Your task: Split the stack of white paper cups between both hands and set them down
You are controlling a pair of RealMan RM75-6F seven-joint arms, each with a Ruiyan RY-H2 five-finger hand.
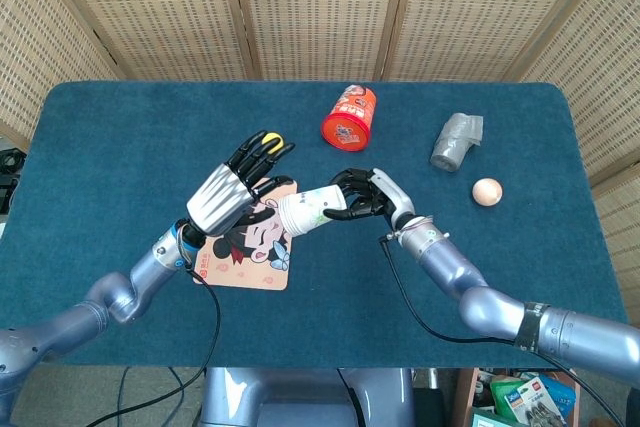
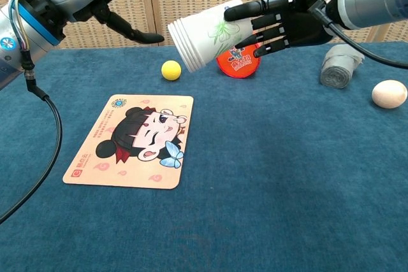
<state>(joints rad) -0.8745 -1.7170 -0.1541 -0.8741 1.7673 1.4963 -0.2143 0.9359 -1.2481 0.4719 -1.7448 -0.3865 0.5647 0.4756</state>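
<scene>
The stack of white paper cups (image 2: 205,35) is held up in the air above the table (image 1: 120,137), lying on its side with the open rims pointing toward the robot's left, and the right hand (image 2: 290,18) grips it around the closed end, fingers wrapped over the wall. The cups are nested as one stack, so the split has not begun. The left hand (image 1: 232,189) hovers just beside the rims with its fingers spread and nothing in it; it does not touch the cups in either view. By this showing the task is in its early middle: the stack is lifted and presented, while taking some cups off, parting the two hands and setting both lots down are all left to do. A green leafy print shows on the outer cup, with no readable words. The mat (image 2: 132,140) below carries a cartoon girl's face and a small logo in one corner whose lettering is too small to read. The red can (image 1: 349,114) has a cartoon figure and writing that cannot be made out.
</scene>
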